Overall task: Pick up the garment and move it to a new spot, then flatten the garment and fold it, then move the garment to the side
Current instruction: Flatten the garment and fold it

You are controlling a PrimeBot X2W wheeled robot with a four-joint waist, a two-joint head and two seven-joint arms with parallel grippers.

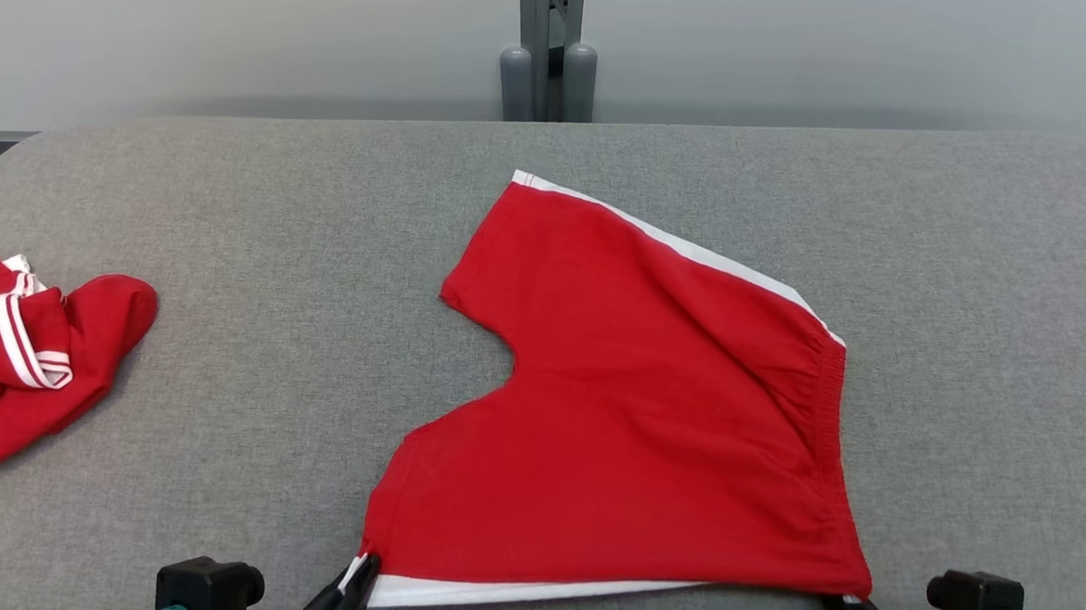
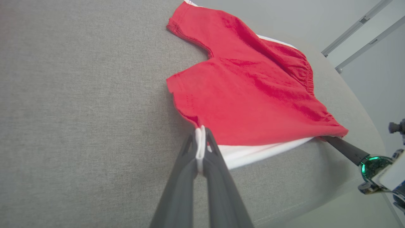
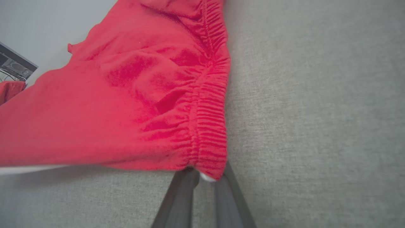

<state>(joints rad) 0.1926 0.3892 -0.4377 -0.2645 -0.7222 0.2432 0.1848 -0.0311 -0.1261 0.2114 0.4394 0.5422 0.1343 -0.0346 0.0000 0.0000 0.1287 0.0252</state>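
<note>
- Item 1, task garment: red soft-fabric shorts (image 1: 648, 422) with a white stripe down each side seam and a gathered elastic waistband. I see them spread open near the middle of the surface, towards its near edge. The waistband lies to my right and the two legs point left. One white stripe runs along the far edge, the other along the near edge.
- Near edge of the shorts (image 2: 253, 95): stretched in a straight line between the two grippers. In the right wrist view the shorts (image 3: 126, 104) cast a shadow under that edge, so it sits slightly lifted off the surface.
- Item 2, left gripper (image 1: 364, 570): long dark fingers pressed together on the near left hem corner. White stripe fabric is pinched between the tips of the left gripper (image 2: 200, 133).
- Item 3, right gripper (image 1: 848, 605): fingers clamped on the near right waistband corner. In its own view the right gripper (image 3: 205, 175) has a fold of elastic and a bit of white tucked between the tips.
- Item 4, support: grey woven-fabric surface (image 1: 277, 235) with rounded far corners.
- Item 5, second garment: crumpled red cloth piece with double white stripes (image 1: 29, 352), at the far left of the surface, well apart from the shorts.
- Item 6, background: grey metal post (image 1: 549, 54) behind the surface's far edge, against a pale wall.
</note>
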